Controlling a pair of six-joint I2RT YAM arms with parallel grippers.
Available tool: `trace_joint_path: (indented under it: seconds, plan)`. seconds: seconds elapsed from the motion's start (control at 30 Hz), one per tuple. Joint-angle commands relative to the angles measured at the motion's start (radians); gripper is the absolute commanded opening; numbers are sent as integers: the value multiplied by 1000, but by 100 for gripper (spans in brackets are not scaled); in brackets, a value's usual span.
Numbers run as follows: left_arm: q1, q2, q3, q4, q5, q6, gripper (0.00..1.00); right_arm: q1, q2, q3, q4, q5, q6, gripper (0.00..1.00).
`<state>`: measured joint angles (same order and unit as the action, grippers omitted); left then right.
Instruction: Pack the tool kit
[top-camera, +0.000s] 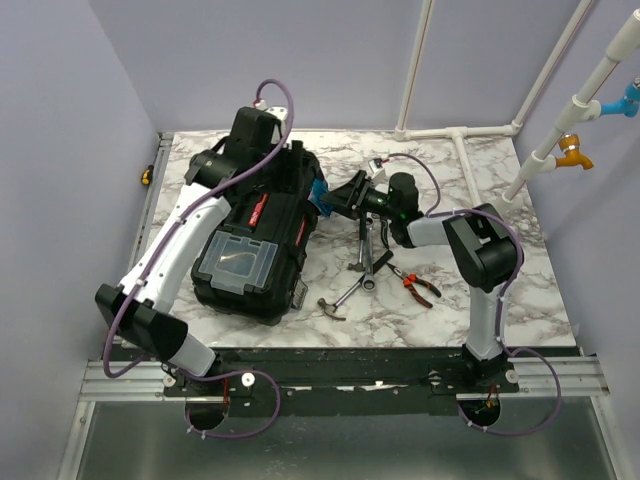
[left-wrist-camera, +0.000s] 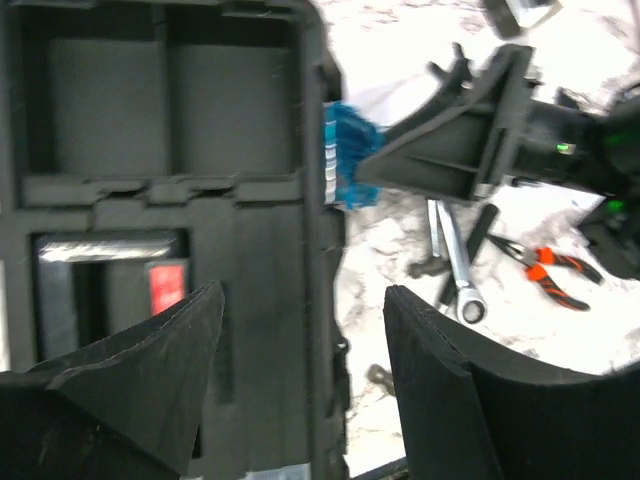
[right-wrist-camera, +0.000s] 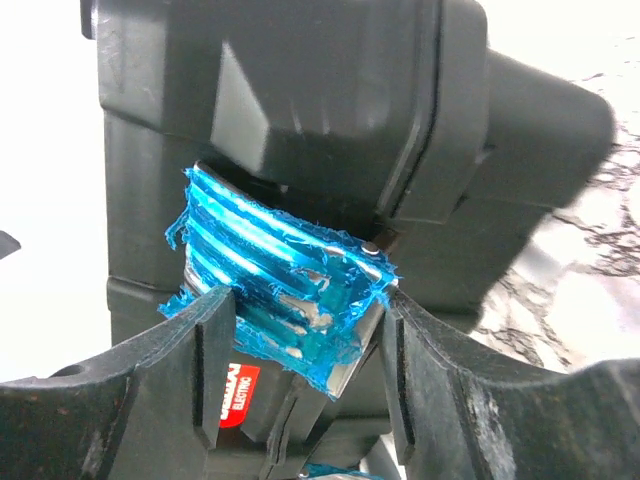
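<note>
A black tool case (top-camera: 262, 240) lies shut on the marble table (top-camera: 500, 300), left of centre. My right gripper (top-camera: 337, 197) is at the case's right side, and its fingers (right-wrist-camera: 210, 330) are open around the blue-taped latch (right-wrist-camera: 280, 270). The latch also shows in the top view (top-camera: 319, 195) and the left wrist view (left-wrist-camera: 350, 155). My left gripper (left-wrist-camera: 305, 370) is open and empty above the case's lid (left-wrist-camera: 150, 150), at its far end in the top view (top-camera: 262, 135). Wrenches (top-camera: 366, 255), orange-handled pliers (top-camera: 415, 285) and a hammer (top-camera: 340, 300) lie loose to the right of the case.
The case lid has a clear-covered compartment (top-camera: 235, 262) near its front. White pipes (top-camera: 460, 135) run along the back right, with orange and blue taps (top-camera: 575, 150) beyond the table edge. A yellow-black object (top-camera: 147, 177) sits at the table's left edge.
</note>
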<state>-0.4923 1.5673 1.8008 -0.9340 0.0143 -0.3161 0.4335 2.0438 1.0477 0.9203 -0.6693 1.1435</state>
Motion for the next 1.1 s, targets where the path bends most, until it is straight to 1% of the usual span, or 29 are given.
trace_joint_path:
  seconds: [0.0,0.1,0.17,0.23,0.27,0.33,0.37,0.4,0.43,0.6,0.73,0.87,0.97,1.07]
  plan:
    - [93,-158,-215,118,-112,-40,68,14,-24,27,-137,60,-70,57]
    - [166,-212,-297,135,-144,-46,71,14,-37,25,-207,98,-98,48]
    - [214,-229,-347,144,-152,-55,74,14,-40,24,-245,113,-110,45]
    - [259,-251,-404,188,-114,-67,81,14,-38,25,-268,124,-119,45]
    - [280,-257,-424,207,-98,-77,84,14,-33,29,-281,126,-120,43]
    - [317,-251,-442,227,-61,-85,86,14,-16,51,-314,122,-125,37]
    - [331,-243,-444,231,-39,-89,87,14,-7,58,-327,121,-125,36]
    - [346,-232,-447,235,-18,-87,87,14,-3,59,-327,119,-126,32]
    - [355,-222,-451,243,23,-76,87,14,-1,56,-329,121,-127,31]
    - [364,-151,-458,254,102,-42,87,16,-14,60,-376,151,-165,31]
    - [368,-99,-483,287,185,-57,85,16,-25,71,-415,171,-189,31]
    - [367,-91,-548,355,252,-101,80,16,-21,89,-436,175,-199,20]
    - [368,-103,-606,415,291,-123,78,17,-14,108,-437,167,-199,19]
    - [367,-106,-634,424,292,-123,78,25,-9,126,-444,166,-200,15]
